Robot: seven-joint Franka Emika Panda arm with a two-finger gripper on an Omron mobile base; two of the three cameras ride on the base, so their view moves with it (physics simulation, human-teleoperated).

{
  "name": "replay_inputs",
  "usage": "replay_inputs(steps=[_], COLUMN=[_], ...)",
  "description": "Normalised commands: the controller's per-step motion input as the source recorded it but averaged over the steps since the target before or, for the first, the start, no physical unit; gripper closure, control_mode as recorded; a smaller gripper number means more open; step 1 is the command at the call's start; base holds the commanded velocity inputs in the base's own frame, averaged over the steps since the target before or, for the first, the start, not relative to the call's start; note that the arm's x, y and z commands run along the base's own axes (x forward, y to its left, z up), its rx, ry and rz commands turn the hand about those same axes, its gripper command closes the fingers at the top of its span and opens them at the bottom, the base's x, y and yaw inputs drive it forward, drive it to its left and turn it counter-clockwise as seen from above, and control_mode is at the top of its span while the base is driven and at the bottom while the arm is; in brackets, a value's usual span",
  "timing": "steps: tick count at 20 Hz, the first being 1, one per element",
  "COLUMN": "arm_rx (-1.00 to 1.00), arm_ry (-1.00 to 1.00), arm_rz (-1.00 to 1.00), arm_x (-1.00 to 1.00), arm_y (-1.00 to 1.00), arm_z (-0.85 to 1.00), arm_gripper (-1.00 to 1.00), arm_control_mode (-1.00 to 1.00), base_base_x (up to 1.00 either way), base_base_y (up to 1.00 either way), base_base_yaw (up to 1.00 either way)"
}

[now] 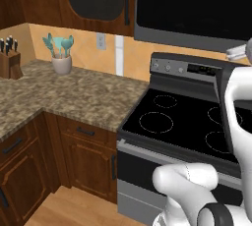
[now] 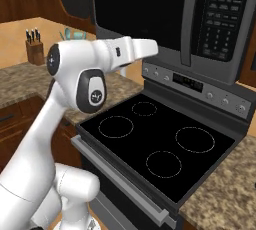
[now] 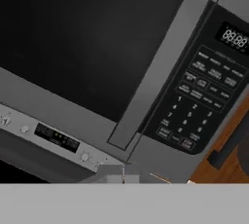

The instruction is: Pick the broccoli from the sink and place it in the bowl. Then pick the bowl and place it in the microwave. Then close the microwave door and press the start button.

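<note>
The microwave hangs above the stove with the microwave door shut flat against it. In the hand view the door's black window lies upper left, its grey handle runs diagonally, and the button panel with a lit display sits to the right. My gripper reaches out level in front of the door's lower left part, shut with nothing in it. The hand also shows at the right edge of the left base view. The broccoli, the sink and the bowl are out of view.
A black stove with several burner rings and a knob panel stands under the microwave. A granite counter to the left carries a knife block and a cup of teal utensils. Brown wooden cabinets stand below.
</note>
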Motion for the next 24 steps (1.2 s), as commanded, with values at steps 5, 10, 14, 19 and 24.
replay_inputs(steps=[5, 10, 14, 19, 24], arm_rx=[0.29, 0.22, 0.16, 0.21, 0.13], arm_ry=[-0.02, -0.03, -0.14, -0.3, -0.23], arm_rz=[0.0, 0.0, -0.02, -0.01, 0.0], arm_x=[0.0, 0.0, 0.0, 0.0, 0.03], arm_y=[-0.01, -0.07, -0.03, -0.1, -0.13], arm_z=[0.08, 0.16, 0.47, 0.4, 0.04], arm_gripper=[1.0, 1.0, 1.0, 1.0, 1.0], arm_control_mode=[-1.0, -1.0, -1.0, -1.0, -1.0], base_base_x=[0.0, 0.0, 0.0, 0.0, 0.0], base_base_y=[0.0, 0.0, 0.0, 0.0, 0.0], base_base_yaw=[0.0, 0.0, 0.0, 0.0, 0.0])
